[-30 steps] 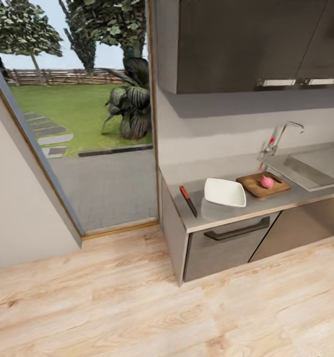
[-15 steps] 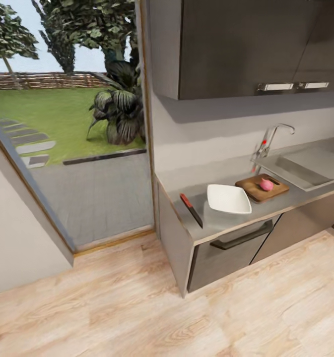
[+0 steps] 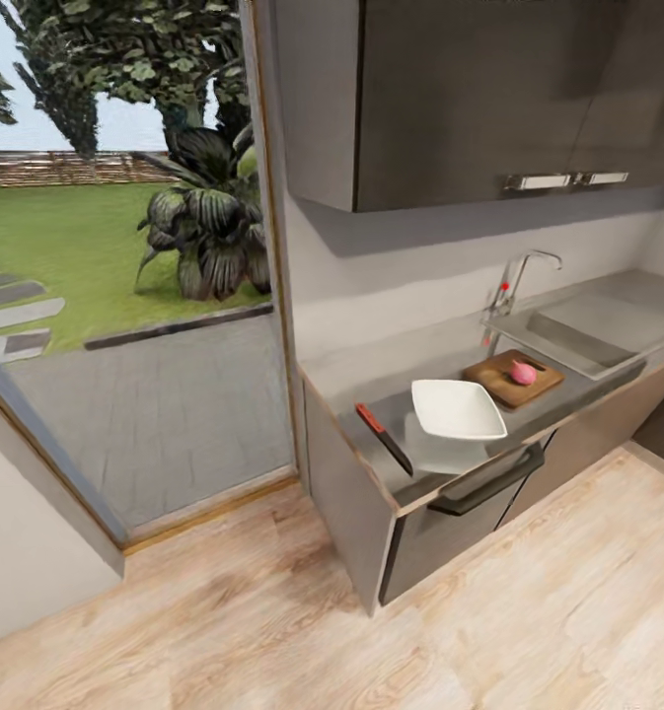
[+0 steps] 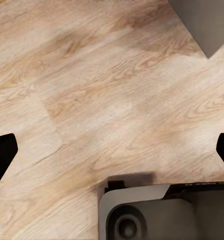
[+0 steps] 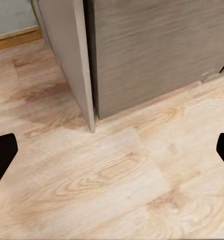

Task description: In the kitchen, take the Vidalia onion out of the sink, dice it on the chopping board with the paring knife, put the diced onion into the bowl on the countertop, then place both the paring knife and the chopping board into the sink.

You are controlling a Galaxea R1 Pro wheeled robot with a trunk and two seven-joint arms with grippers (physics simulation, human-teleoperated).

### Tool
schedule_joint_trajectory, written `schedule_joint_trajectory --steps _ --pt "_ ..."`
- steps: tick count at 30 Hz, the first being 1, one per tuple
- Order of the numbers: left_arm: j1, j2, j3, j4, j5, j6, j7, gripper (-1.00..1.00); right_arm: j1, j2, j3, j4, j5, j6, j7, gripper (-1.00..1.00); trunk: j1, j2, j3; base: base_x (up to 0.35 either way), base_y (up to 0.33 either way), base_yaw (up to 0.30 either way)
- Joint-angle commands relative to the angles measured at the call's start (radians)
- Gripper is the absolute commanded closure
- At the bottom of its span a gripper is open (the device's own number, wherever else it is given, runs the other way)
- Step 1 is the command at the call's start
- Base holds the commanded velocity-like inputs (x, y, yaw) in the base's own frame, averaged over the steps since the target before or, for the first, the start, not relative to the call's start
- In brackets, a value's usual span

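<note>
A small pink-red Vidalia onion (image 3: 522, 373) sat on the dark-brown chopping board (image 3: 496, 381) beside the sink (image 3: 608, 331); both grippers' fingers were spread wide over wood floor (image 5: 117, 175), holding nothing.

No readable text, labels, brands or numbers anywhere.

Wide-spread dark fingertips (image 4: 1, 155) of the left gripper (image 4: 112, 152) hang over pale wooden floor (image 4: 92, 90).
</note>
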Motion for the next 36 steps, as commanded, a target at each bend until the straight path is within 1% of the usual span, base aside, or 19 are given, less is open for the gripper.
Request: schedule_joint_trajectory --steps 1,16,31,36 --pt "0.0 0.001 -0.003 0.0 0.01 -0.002 -0.002 -1.0 -0.001 0.0 -0.002 0.001 0.011 -0.002 -0.009 -1.0 0.001 -0.002 0.0 0.013 0.308 -0.222" --pt "0.0 0.001 -0.003 0.005 0.01 -0.002 -0.002 -1.0 -0.001 0.0 -0.002 0.001 0.011 -0.001 -0.009 -1.0 0.001 -0.002 0.017 0.006 0.311 -0.222" --pt "0.0 0.001 -0.003 0.014 0.009 -0.003 -0.002 -1.0 -0.001 -0.001 -0.002 0.002 0.011 0.0 -0.008 -1.0 0.001 -0.002 0.034 0.155 0.311 -0.225" --pt "0.0 0.001 -0.004 0.015 0.008 -0.003 -0.002 -1.0 -0.001 -0.001 -0.002 0.002 0.011 0.0 -0.008 -1.0 0.001 -0.002 0.04 0.086 0.144 -0.234"
